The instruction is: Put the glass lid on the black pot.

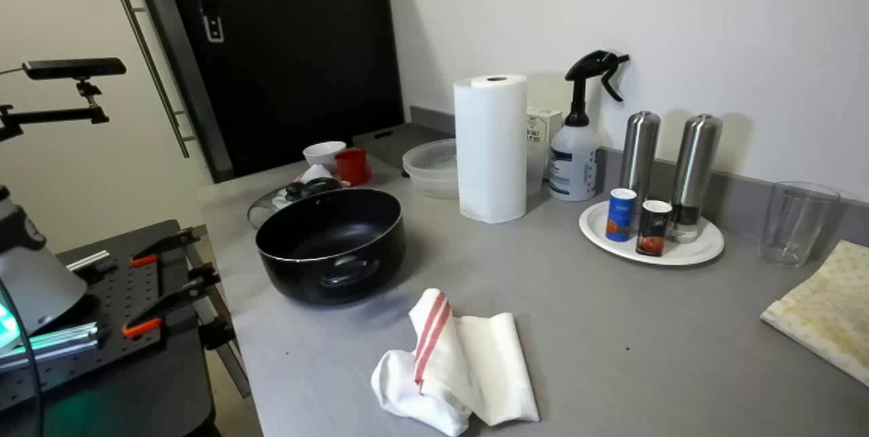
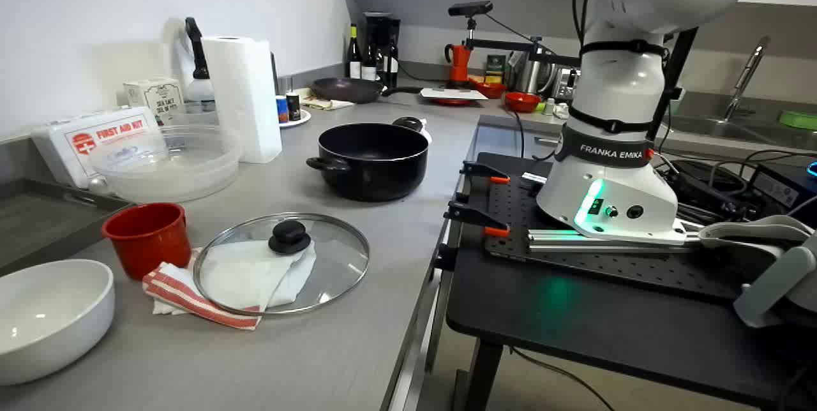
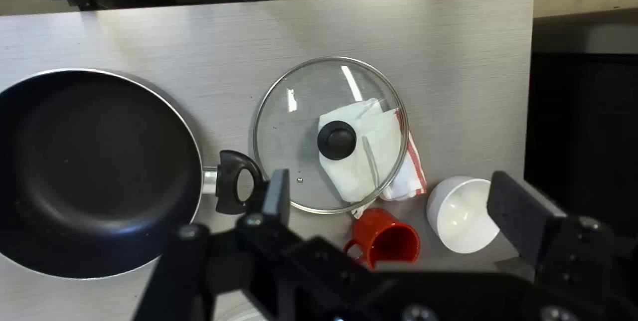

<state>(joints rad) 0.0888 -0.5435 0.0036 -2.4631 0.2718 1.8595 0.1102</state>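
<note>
Your gripper (image 3: 390,181) is spread wide with nothing pinched between its fingers (image 3: 521,216), so I'd call this lining up, with the whole lift still to do. The glass lid (image 3: 306,134) lies near the front edge of the worktop (image 3: 463,62), toward the corner at the short end, with a striped dish towel (image 3: 406,179) bunched partly underneath. The black pot (image 2: 376,168), uncovered in both exterior views, sits along that same edge farther from the corner, one side handle (image 3: 227,181) pointing at the lid.

Main worry imo: in the wrist view the knob (image 3: 337,140) looks off-centre between your fingers, though the camera angle might be fooling me. Drop down like that and one finger could land on the glass or catch that handle, while the other clips the white bowl (image 3: 461,216) by the short end. The red mug (image 3: 376,231) is just beside the lid too, so a late sideways fix could knock it.

Towel's only under part of the lid, so it may be tilted, can't tell; pushing on the knob could make it rock. A shallow pinch on a round, probably slick knob might let the lid swing mid-carry. Go over too low and the rim will likely bump the handle. If you let go off-centre, one side could dip into the pot.
</note>
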